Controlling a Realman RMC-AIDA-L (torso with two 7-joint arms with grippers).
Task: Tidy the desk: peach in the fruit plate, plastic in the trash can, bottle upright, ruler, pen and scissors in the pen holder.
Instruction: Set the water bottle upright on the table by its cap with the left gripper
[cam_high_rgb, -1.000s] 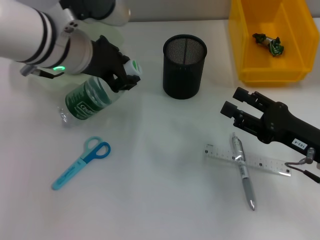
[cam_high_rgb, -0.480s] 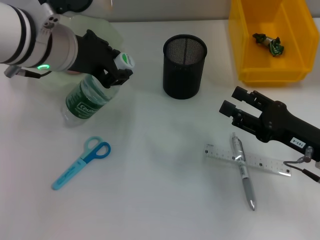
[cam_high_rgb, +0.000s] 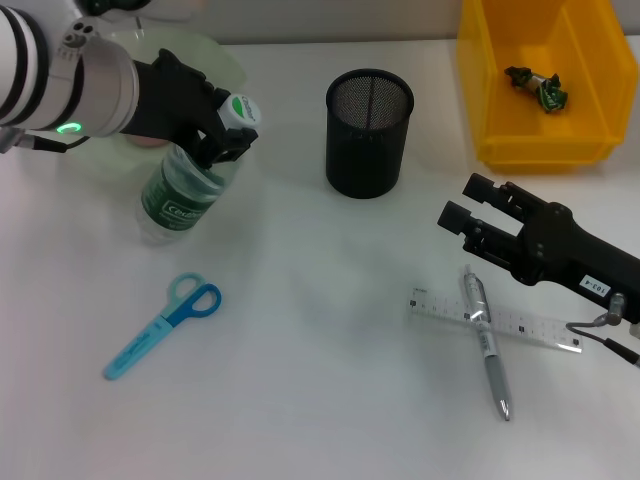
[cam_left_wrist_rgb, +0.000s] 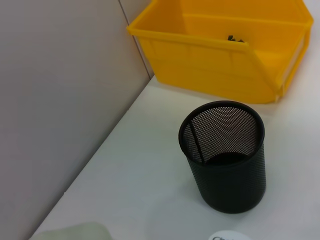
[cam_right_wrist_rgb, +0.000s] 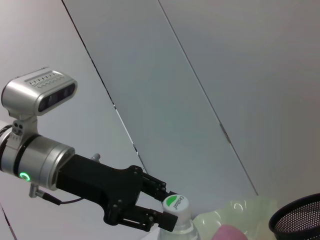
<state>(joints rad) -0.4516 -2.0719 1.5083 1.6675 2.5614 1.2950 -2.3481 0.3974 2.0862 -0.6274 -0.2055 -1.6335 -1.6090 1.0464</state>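
My left gripper (cam_high_rgb: 227, 133) is shut on the neck of the clear bottle (cam_high_rgb: 182, 192), just under its white and green cap (cam_high_rgb: 240, 108). The bottle has a green label and leans, base on the table. Behind it lies the pale green fruit plate (cam_high_rgb: 215, 58); a pink peach (cam_right_wrist_rgb: 227, 233) shows on it in the right wrist view. Blue scissors (cam_high_rgb: 165, 323) lie at the front left. A silver pen (cam_high_rgb: 487, 341) lies across the clear ruler (cam_high_rgb: 520, 326). My right gripper (cam_high_rgb: 464, 202) hovers open above them. Crumpled green plastic (cam_high_rgb: 537, 86) sits in the yellow trash can (cam_high_rgb: 500, 120). The black mesh pen holder (cam_high_rgb: 369, 130) stands in the middle.
The pen holder (cam_left_wrist_rgb: 225, 155) stands a short way to the left of the yellow bin (cam_left_wrist_rgb: 225, 55), close to the back wall. White tabletop lies between the scissors and the ruler.
The left gripper has swung back and to the left, tipping the bottle from a low slant to nearly upright. The right arm has stayed still.
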